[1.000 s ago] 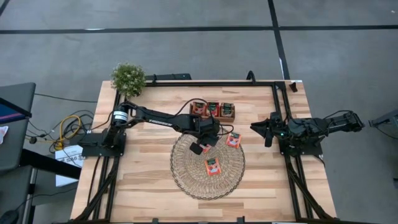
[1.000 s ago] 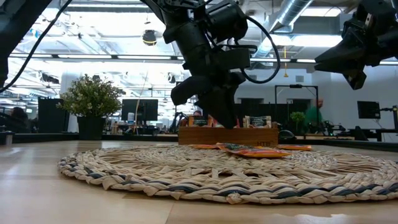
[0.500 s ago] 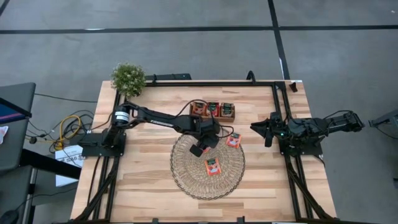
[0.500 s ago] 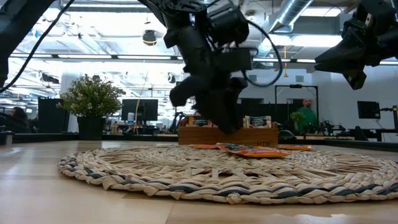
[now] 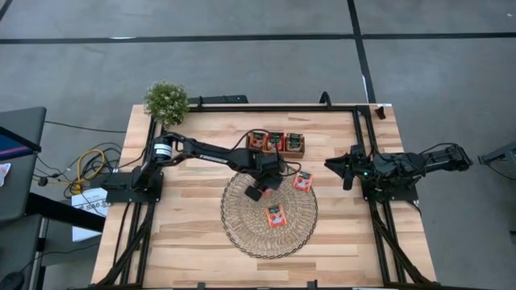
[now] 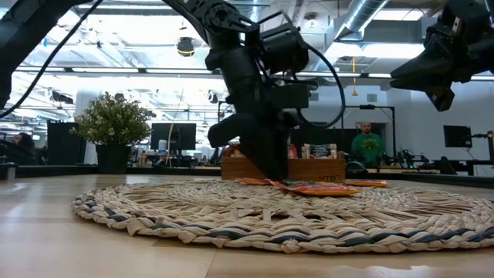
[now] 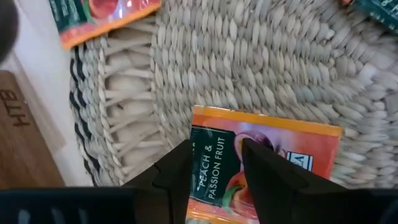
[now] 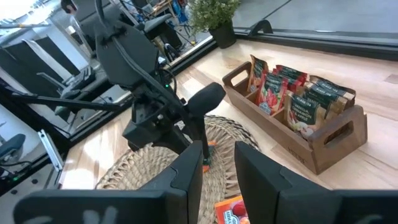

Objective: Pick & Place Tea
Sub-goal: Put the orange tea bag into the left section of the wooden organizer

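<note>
Pale plank counter (image 5: 193,234), grey concrete floor around it, an open office with screens beyond. A round woven straw mat (image 5: 242,229) lies mid-counter. The left hand (image 5: 258,190) hangs low over its far side, fingers apart straddling a glossy orange tea sachet (image 7: 267,155) lying flat on the weave. The right hand (image 5: 347,169) waits by the right edge, fingers slightly parted, empty.

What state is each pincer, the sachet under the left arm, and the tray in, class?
left pincer: open, straddling the peach sachet.
peach sachet: lying flat on the mat.
right pincer: open, empty, away from the mat.
wooden tray: holding upright sachets.
</note>
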Motion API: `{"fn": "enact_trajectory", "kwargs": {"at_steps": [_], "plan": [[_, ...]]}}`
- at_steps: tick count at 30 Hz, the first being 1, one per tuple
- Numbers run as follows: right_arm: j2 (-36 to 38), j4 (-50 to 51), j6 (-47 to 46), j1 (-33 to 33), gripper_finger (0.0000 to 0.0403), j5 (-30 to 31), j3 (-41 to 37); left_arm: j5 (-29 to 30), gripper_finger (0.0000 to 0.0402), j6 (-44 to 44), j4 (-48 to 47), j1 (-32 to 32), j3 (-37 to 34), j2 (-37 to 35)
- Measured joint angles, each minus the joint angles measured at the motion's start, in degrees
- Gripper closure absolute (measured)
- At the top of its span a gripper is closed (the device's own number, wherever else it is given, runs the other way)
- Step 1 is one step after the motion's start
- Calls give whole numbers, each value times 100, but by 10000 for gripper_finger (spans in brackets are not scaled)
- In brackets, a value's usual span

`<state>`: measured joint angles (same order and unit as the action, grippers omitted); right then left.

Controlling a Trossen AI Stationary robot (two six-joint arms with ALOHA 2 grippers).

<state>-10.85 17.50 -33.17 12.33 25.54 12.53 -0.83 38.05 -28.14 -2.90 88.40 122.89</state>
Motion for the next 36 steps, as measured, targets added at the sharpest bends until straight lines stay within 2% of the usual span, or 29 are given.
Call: {"fn": "enact_trajectory", "kwargs": {"at_steps": [15, 21, 25, 31, 36], "plan": [[0, 0, 13, -54, 317, 0, 0, -89, 353, -136, -173, -7, 0, 0], [0, 0, 13, -54, 317, 0, 0, 318, 357, -192, -182, -2, 4, 0], [0, 0, 15, -54, 317, 0, 0, 585, 357, -424, -580, 15, 333, -2], [0, 0, 14, -54, 317, -1, 0, 179, 357, -686, -914, -38, 825, -16], [0, 2, 13, -54, 317, -7, 0, 16, 356, -653, -971, -158, 835, -22]]}}
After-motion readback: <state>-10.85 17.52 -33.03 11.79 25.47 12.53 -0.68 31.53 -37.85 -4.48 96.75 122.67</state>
